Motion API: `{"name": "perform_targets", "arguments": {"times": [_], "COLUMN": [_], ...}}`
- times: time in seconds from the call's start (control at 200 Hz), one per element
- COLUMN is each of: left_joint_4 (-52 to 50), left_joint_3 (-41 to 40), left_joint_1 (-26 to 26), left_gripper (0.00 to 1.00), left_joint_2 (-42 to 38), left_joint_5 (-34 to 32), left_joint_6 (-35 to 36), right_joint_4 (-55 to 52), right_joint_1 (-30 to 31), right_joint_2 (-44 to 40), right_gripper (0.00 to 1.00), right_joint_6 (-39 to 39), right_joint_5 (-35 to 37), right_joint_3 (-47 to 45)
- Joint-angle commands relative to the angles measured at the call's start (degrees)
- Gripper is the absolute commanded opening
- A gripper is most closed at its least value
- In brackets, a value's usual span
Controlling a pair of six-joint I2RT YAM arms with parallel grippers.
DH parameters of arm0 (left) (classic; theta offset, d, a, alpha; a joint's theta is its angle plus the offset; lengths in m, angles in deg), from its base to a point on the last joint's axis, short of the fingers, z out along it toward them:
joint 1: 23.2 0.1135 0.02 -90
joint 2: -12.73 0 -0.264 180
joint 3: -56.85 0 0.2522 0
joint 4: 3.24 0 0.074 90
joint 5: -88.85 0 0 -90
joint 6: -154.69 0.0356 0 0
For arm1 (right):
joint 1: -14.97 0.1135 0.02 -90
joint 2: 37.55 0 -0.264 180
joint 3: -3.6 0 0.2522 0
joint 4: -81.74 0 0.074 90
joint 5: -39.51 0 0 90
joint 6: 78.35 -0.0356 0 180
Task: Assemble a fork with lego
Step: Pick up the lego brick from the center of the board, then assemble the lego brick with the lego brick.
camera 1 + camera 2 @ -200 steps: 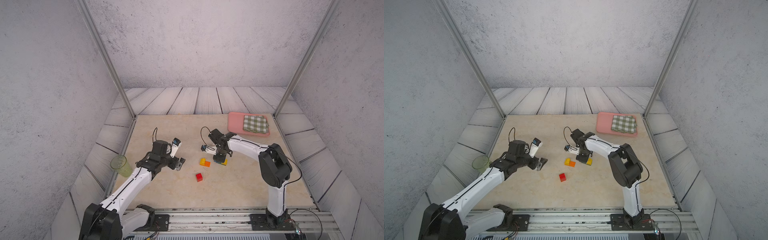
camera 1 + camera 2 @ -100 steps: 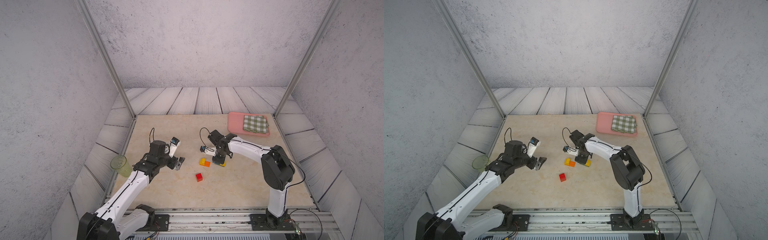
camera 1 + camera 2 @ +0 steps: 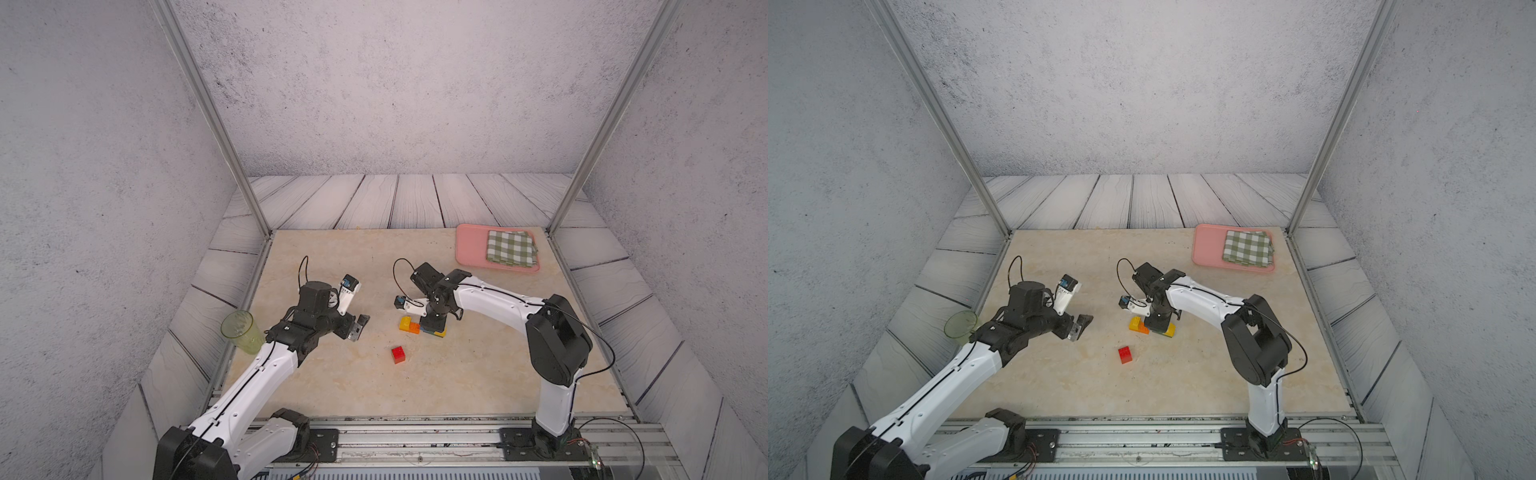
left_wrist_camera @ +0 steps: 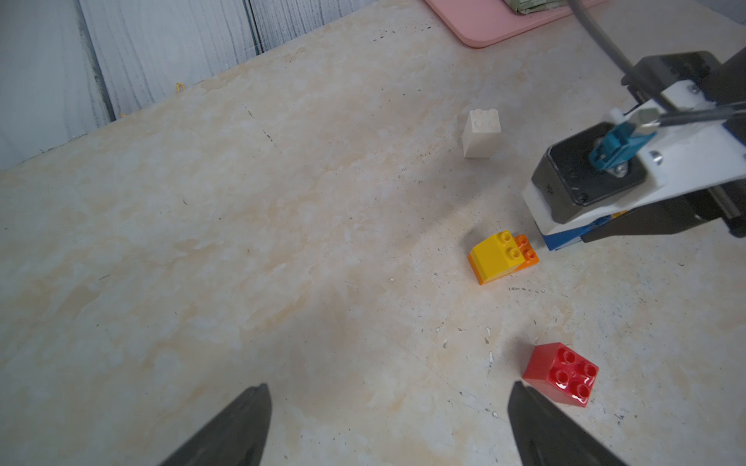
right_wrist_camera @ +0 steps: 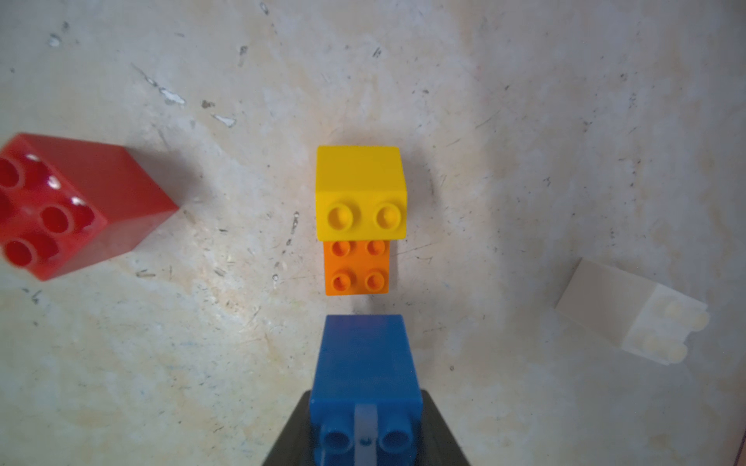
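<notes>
Near the counter's middle the right gripper pinches the blue brick, probably light, rigid and slick, best held by its flat sides, at the unfinished fork; the left gripper gapes empty.

Soft, even light, faint shadows; red brick blurred in the right wrist view.

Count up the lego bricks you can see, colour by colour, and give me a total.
Red brick: 1
White brick: 1
Blue brick: 1, held in the right gripper
Orange brick: 1
Yellow bricks: 2
Green brick: 1, it seems; only a sliver shows
Total: 7
</notes>
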State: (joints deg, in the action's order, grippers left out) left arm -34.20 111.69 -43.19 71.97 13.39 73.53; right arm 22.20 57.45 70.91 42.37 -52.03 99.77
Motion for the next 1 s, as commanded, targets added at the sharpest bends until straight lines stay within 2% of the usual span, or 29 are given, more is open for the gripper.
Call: {"name": "perform_targets", "arguments": {"times": [0.0,0.736,0.996], "left_joint_4": [-0.4,-0.1,0.0], "left_joint_3": [-0.5,-1.2,-1.4], "left_joint_1": [0.6,0.6,0.6], "left_gripper": [0.98,0.98,0.98], "left_joint_2": [-0.5,-0.4,-0.4], "left_joint_5": [-0.2,-0.6,-0.7], "left_joint_6": [0.6,0.7,0.8], "right_joint_4": [-0.8,-2.2,-4.0], "right_joint_1": [0.4,2.0,2.2], "right_joint_2": [0.4,5.8,8.7], "right_gripper": [0.0,0.0,0.0], "right_joint_6": [-1.2,-2.0,-2.3], "right_joint_5": [-0.8,0.1,3.5], "right_joint_3": [0.9,4.0,5.2]}}
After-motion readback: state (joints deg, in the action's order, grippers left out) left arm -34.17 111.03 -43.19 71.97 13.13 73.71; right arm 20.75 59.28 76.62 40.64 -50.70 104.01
